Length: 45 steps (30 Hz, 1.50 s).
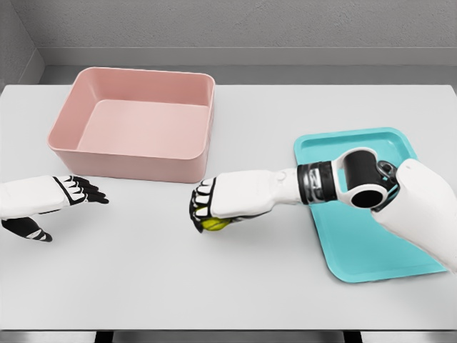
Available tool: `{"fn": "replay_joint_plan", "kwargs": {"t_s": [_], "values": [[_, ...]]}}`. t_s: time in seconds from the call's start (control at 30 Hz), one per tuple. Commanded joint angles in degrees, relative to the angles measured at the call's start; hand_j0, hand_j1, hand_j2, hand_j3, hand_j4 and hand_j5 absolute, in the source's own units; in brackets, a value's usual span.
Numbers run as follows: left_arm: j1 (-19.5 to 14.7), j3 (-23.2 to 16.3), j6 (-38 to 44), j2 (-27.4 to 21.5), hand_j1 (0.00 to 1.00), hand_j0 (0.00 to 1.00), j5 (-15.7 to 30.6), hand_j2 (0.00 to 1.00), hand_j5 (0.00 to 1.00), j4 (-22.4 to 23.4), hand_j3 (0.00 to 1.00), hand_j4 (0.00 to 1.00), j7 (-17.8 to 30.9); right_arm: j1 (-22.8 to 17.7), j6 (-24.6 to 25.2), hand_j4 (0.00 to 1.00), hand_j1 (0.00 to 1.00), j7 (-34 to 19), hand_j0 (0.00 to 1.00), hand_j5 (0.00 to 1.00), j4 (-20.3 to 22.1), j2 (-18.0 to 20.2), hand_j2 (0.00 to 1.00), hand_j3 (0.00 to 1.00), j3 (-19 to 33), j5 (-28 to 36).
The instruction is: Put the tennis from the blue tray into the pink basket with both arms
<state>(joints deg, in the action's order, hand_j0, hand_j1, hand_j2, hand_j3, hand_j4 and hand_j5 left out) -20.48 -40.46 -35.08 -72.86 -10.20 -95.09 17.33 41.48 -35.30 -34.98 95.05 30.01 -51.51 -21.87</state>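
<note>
One camera, the head view, shows the whole scene. The right hand (214,207) reaches in from the right across the middle of the flat light-grey desk (143,279), its black-tipped fingers curled down around a small yellow-green tennis ball (213,224), of which only a sliver shows beneath the palm. The ball is thus off the shallow turquoise plastic tray (357,250), which lies near the desk's right edge, and sits low over bare desk just in front of the near right corner of the deep pink rectangular plastic basket (136,121), which stands toward the far left corner. The left hand (53,207) hangs near the left edge with fingers loosely spread, holding nothing, well apart from the ball.

From here the likely next step is a handover or a direct lift into the basket. The risks, as I judge them: the grip looks like a top-down cage, so the round ball could roll out if the fingers loosen before the left hand closes. A low carry could knock the ball against the basket's near wall. Mistimed release between the hands would drop it onto the desk.
</note>
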Motion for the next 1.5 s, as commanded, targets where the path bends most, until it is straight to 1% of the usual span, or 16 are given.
{"fn": "replay_joint_plan", "kwargs": {"t_s": [0.0, 0.07, 0.2, 0.33, 0.47, 0.53, 0.63, 0.73, 0.93, 1.03, 1.13, 1.17, 1.23, 1.4, 1.43, 1.47], "values": [[0.00, 0.03, 0.08, -0.09, 1.00, 1.00, 0.36, 1.00, 1.00, 0.00, 1.00, 1.00, -0.02, 0.00, 0.30, 0.28, 0.28, -0.02, 0.28, 0.28, -3.03, -3.90, 0.28, 0.28, -1.84, -0.27], [0.00, 0.03, 0.08, -0.09, 1.00, 1.00, 0.44, 1.00, 1.00, 0.00, 1.00, 1.00, -0.02, 1.23, 0.30, 0.28, 0.28, -0.02, 0.28, 0.28, -5.41, -6.54, 0.28, 0.28, -2.98, -0.63], [0.00, 0.03, 0.08, -0.09, 1.00, 1.00, 0.45, 1.00, 1.00, 0.00, 1.00, 1.00, -0.02, 2.20, 0.30, 0.28, 0.28, -0.02, 0.28, 0.28, -6.20, -10.14, 0.28, 0.28, -4.83, -1.07], [0.00, 0.03, 0.08, -0.17, 1.00, 1.00, 0.45, 1.00, 1.00, 0.00, 1.00, 1.00, -0.02, 3.78, 0.30, 0.28, 0.28, -0.02, 0.28, 0.28, -10.94, -15.68, 0.28, 0.28, -6.06, -1.07], [0.00, 0.03, 0.08, -0.17, 1.00, 1.00, 0.45, 1.00, 1.00, 0.00, 1.00, 1.00, -0.02, 3.96, 0.30, 0.28, 0.28, -0.02, 0.28, 0.28, -15.69, -18.14, 0.28, 0.28, -5.97, -1.15], [0.00, 0.03, 0.08, -0.17, 1.00, 1.00, 0.45, 1.00, 1.00, 0.26, 1.00, 1.00, -0.02, 4.92, 0.30, 0.28, 0.28, -0.02, 0.28, 0.28, -19.55, -19.90, 0.28, 0.28, -5.97, -1.15], [0.00, 0.12, 0.08, -0.17, 1.00, 1.00, 0.53, 1.00, 1.00, 0.17, 1.00, 1.00, -0.11, 4.92, 0.30, 0.28, 0.28, -0.02, 0.28, 0.28, -20.08, -20.08, 0.28, 0.28, -5.97, -1.15], [0.00, 0.12, 0.08, -0.17, 1.00, 1.00, 0.53, 1.00, 1.00, 0.17, 1.00, 1.00, -0.11, 5.01, 0.30, 0.28, 0.28, -0.02, 0.28, 0.28, -23.42, -20.96, 0.28, 0.28, -5.97, -1.15], [0.00, 0.03, 0.08, -0.17, 1.00, 1.00, 0.53, 1.00, 1.00, 0.17, 1.00, 1.00, -0.11, 5.01, 0.30, 0.29, 0.29, -0.02, 0.29, 0.29, -24.57, -21.22, 0.29, 0.29, -6.85, -1.24], [0.00, 0.12, 0.08, -0.17, 1.00, 1.00, 0.45, 1.00, 1.00, 0.17, 1.00, 1.00, -0.11, 5.01, 0.30, 0.70, 0.70, -0.02, 0.70, 0.70, -24.57, -21.22, 0.70, 0.70, -7.20, -2.47], [0.00, 0.12, 0.08, -0.17, 1.00, 1.00, 0.45, 1.00, 1.00, 0.17, 1.00, 1.00, -0.11, 5.01, 0.30, 0.82, 0.82, -0.02, 0.82, 0.82, -24.65, -21.22, 0.82, 0.82, -7.20, -2.74], [0.00, 0.12, 0.08, -0.17, 1.00, 1.00, 0.45, 1.00, 1.00, 0.17, 1.00, 1.00, -0.11, 5.01, 0.30, 0.90, 0.90, -0.02, 0.90, 0.90, -24.65, -21.22, 0.90, 0.90, -7.12, -2.82], [0.00, 0.12, 0.08, -0.17, 1.00, 1.00, 0.45, 1.00, 1.00, 0.17, 1.00, 1.00, -0.11, 5.01, 0.30, 0.97, 0.97, -0.02, 0.97, 0.97, -24.65, -21.13, 0.97, 0.97, -7.12, -2.91], [0.00, 0.12, 0.08, -0.17, 1.00, 1.00, 0.45, 1.00, 1.00, 0.17, 1.00, 1.00, -0.11, 5.45, 0.30, 0.99, 0.99, -0.02, 0.99, 0.99, -24.13, -20.87, 0.99, 0.99, -6.41, -2.82], [0.00, 0.12, 0.08, -0.17, 1.00, 1.00, 0.45, 1.00, 1.00, 0.17, 1.00, 1.00, -0.11, 5.45, 0.30, 0.99, 0.99, -0.02, 0.99, 0.99, -23.43, -20.52, 0.99, 0.99, -6.33, -2.65], [0.00, 0.12, 0.08, -0.17, 1.00, 1.00, 0.45, 1.00, 1.00, 0.17, 1.00, 1.00, -0.11, 5.45, 0.30, 0.99, 0.99, -0.02, 0.99, 0.99, -21.41, -19.82, 0.99, 0.99, -6.06, -2.56]]}}
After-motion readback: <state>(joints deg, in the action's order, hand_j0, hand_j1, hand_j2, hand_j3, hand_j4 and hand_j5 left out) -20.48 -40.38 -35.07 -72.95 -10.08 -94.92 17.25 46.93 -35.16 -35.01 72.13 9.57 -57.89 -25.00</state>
